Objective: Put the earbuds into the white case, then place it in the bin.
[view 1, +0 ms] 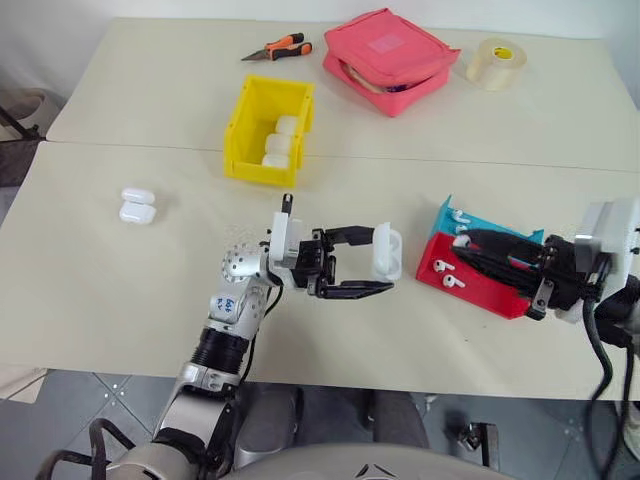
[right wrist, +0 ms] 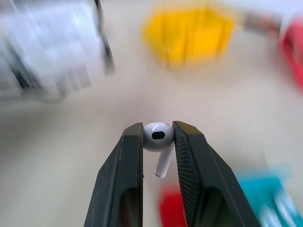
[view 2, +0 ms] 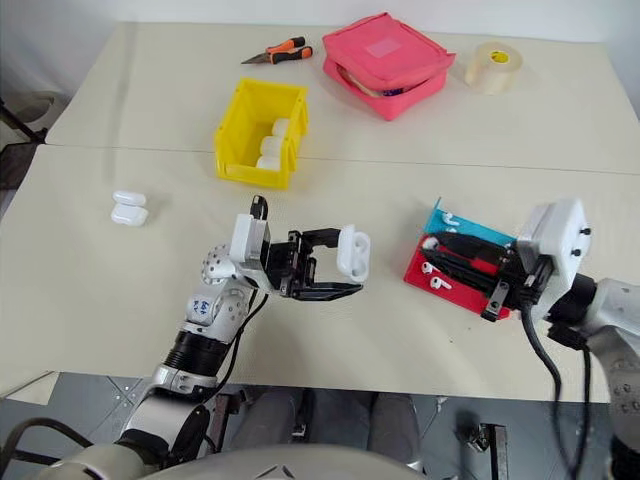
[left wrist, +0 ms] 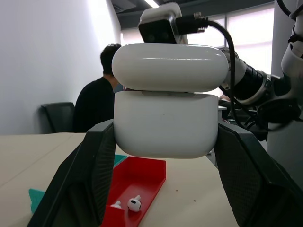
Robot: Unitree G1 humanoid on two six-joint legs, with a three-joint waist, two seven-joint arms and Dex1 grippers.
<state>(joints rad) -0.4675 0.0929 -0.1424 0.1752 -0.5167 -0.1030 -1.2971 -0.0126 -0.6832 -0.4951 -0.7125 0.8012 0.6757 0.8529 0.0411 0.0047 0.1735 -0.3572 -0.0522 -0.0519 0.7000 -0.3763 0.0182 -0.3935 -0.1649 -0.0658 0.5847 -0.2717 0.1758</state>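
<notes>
My left gripper is shut on the white case and holds it above the table's middle; the lid looks raised off the body. Off to the right, my right gripper hovers over the trays, shut on one of the earbuds, pinched by its head with the stem hanging free. More earbuds lie in the red tray. The yellow bin stands further back on the table and has white cases in it.
A blue tray with an earbud sits behind the red one. One spare case lies open at the left. At the back are a pink pouch, a tape roll and orange-handled cutters. A person sits beyond the table.
</notes>
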